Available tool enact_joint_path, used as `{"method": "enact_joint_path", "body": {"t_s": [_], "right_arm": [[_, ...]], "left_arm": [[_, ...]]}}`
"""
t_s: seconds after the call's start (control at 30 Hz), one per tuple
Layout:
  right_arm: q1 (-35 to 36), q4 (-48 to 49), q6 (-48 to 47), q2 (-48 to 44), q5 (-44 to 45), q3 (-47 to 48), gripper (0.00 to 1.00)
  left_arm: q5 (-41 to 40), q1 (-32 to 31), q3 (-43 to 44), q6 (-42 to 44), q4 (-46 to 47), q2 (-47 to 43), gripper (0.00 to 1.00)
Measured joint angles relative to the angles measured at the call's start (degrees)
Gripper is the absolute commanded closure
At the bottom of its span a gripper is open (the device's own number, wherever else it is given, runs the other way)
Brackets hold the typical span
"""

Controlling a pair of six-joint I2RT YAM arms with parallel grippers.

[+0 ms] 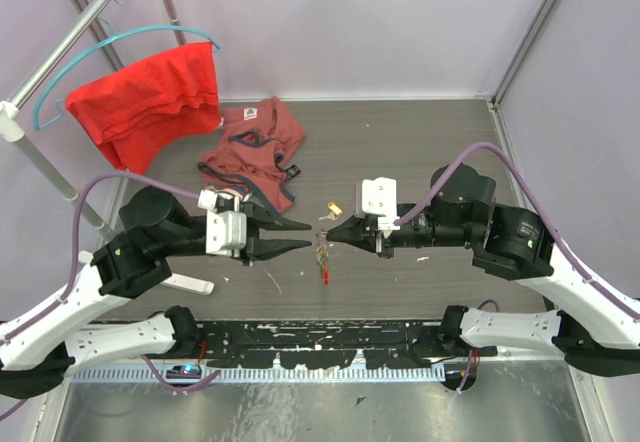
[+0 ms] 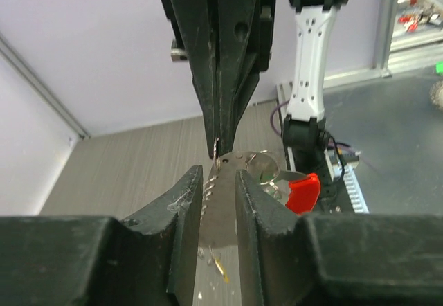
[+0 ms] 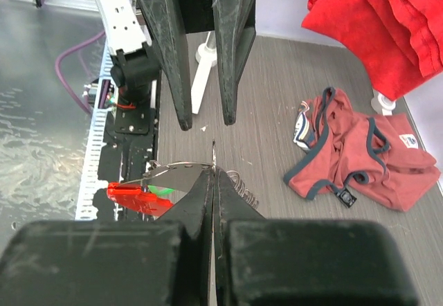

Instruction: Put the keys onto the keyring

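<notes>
- L gripper [image 1: 310, 234]: just left of the keyring [image 1: 322, 254], level w/ it. Jaws apart, nothing in them. Tips look just short of the ring wire, contact can't be confirmed.
- keyring: off the table [image 1: 420, 142], hanging between the two grippers. Red tag [image 1: 326, 274] dangles under the ring. Green key head [image 3: 163, 192] sits right beside the tag; can't tell if it's threaded on.
- gold key [image 1: 333, 208]: loose on the table, behind the keyring and slightly right, clear of it.
- R gripper [image 1: 334, 234]: just right of the keyring, jaws shut on the ring wire at the very tips. Thin pinch, not much margin.
- Step in hand, imo: L needs a 2nd hold on the ring so the coil can be spread for a key.
- To do it well:
  - bring L in slow and straight along the line to the keyring
  - close on the wire itself, left of R's pinch, not on the tag or dangling bits
  - don't bump the ring, a nudge could pop it out of R's tips
  - centre the wire between L's pads before closing, else it prob rolls out
  - leave a gap between the two holds so there's room to twist
</notes>
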Motion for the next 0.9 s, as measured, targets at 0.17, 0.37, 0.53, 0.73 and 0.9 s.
{"method": "enact_joint_path", "body": {"t_s": [0.17, 0.37, 0.53, 0.73, 0.9], "right_arm": [[0.0, -2.7, -0.9, 0.6, 1.5, 0.8, 0.99], [0.0, -3.8, -1.4, 0.7, 2.2, 0.9, 0.99], [0.0, -4.7, -1.5, 1.2, 3.1, 0.9, 0.99], [0.0, -5.6, -1.5, 2.1, 3.8, 0.9, 0.99], [0.0, -5.7, -1.5, 2.4, 4.0, 0.9, 0.99]], "left_arm": [[-2.5, 0.0, 2.0, 2.4, -6.5, 2.6, 0.71], [-3.4, 0.0, 2.2, 3.1, -8.7, 4.1, 0.71], [-3.4, 0.0, 2.3, 3.1, -8.6, 4.3, 0.71], [-3.4, 0.0, 2.4, 3.1, -8.5, 4.7, 0.71], [-3.2, 0.0, 2.5, 3.1, -8.5, 5.2, 0.74]]}}
